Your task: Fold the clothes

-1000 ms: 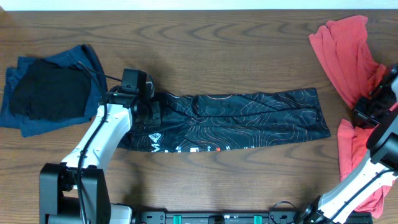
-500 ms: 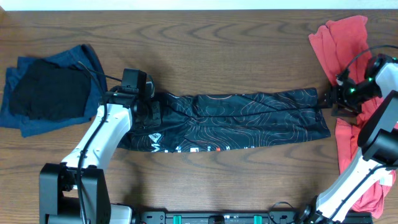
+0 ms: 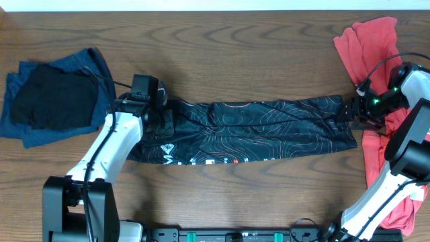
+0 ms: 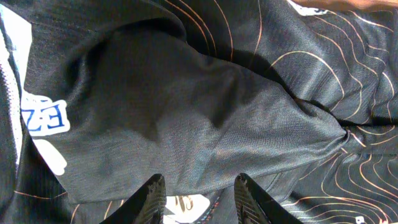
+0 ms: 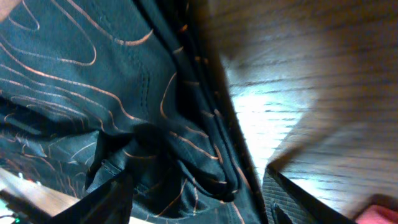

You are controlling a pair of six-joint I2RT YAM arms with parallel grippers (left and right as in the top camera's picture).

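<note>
Black jersey (image 3: 248, 131) lies folded lengthwise; left gripper (image 4: 198, 198) hovers over its end, right gripper (image 3: 349, 113) spread, poised to grasp next.

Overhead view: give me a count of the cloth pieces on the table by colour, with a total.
Black with orange lines: 1, the jersey
Coral-red: 1, the coral-red garment
Blue: 1, the folded blue piece
Plain black: 1, the plain black piece
Total: 4

The right pincer (image 3: 348, 112), a second ago drawn back over the coral-red garment (image 3: 366, 50), now sits with jaws parted at the black jersey's (image 3: 269, 128) right edge.
</note>
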